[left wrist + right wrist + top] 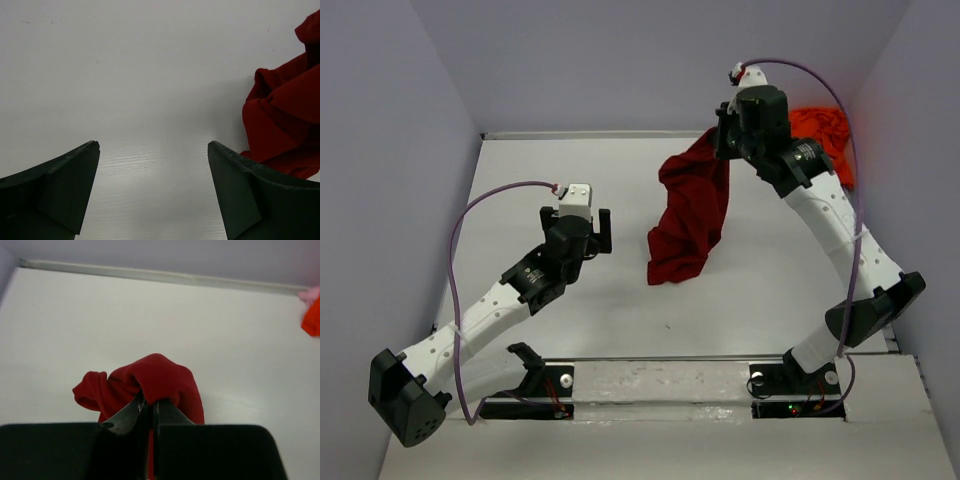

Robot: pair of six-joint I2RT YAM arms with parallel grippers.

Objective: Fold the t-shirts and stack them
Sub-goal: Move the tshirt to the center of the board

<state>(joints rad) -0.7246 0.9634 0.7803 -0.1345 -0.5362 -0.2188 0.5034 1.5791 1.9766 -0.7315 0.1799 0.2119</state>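
Right gripper (149, 402) pinched tight on the limp crimson t-shirt (690, 215), left gripper (153, 144) wide open and empty: this soft, light cloth probably wants grabbing at its hanging lower corner.

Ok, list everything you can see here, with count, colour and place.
crimson t-shirt: 1, dark red, hanging from right tool, lower end on table centre
orange t-shirt: 1, bright orange, far right corner
pink cloth: 1 sliver, pale pink, beside orange t-shirt
table: 1, white
cables: 2, purple, one per arm
arms: 2, white and black, bases at near edge
left tool: 1, black, open above bare table
right tool: 1, black, shut on crimson t-shirt
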